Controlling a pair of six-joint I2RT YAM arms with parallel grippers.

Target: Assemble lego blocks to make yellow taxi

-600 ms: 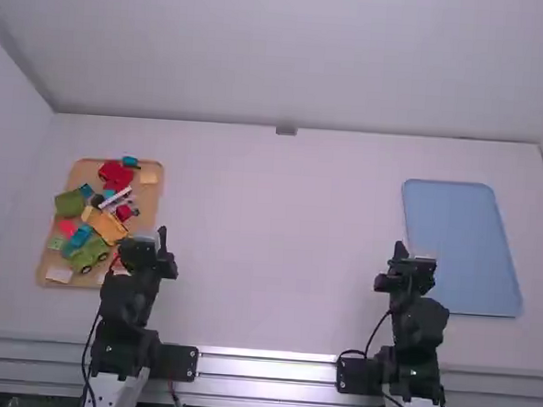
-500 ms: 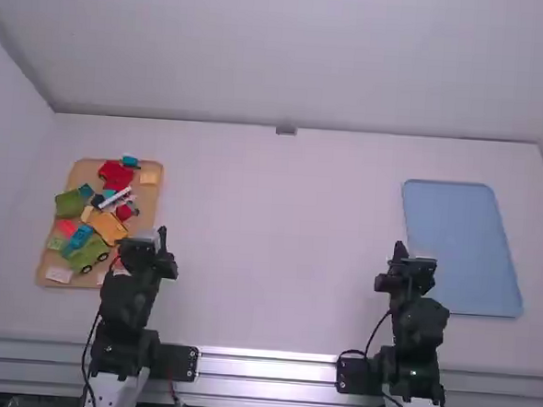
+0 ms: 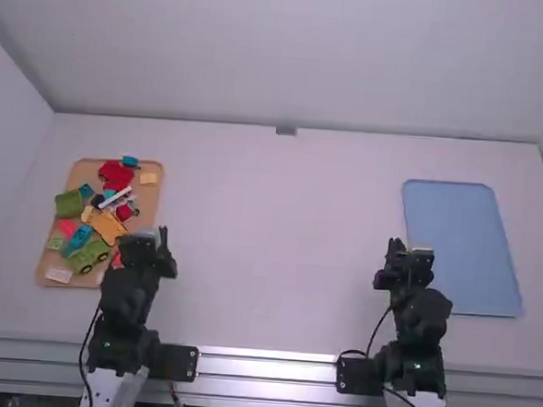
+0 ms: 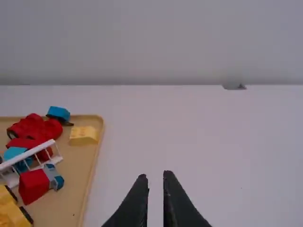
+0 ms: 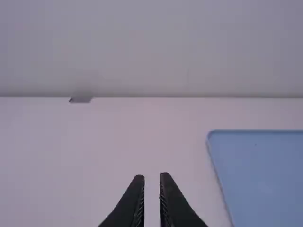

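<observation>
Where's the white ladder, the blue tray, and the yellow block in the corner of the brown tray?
White ladder [image 4: 35,150]: left wrist view, on its long side rail.
Blue tray [image 3: 463,243]: high view, on its bare flat middle.
Yellow block [image 4: 83,135]: left wrist view, on its middle.

passage: table middle [image 3: 278,241] | obstacle: jumbled blocks [image 3: 110,228] on tan tray [image 3: 87,169]

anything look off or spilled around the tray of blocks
Nothing looks spilled or damaged. Only the upper green piece on the left of the tan tray seems slightly off, appearing to poke out over the rim.
</observation>
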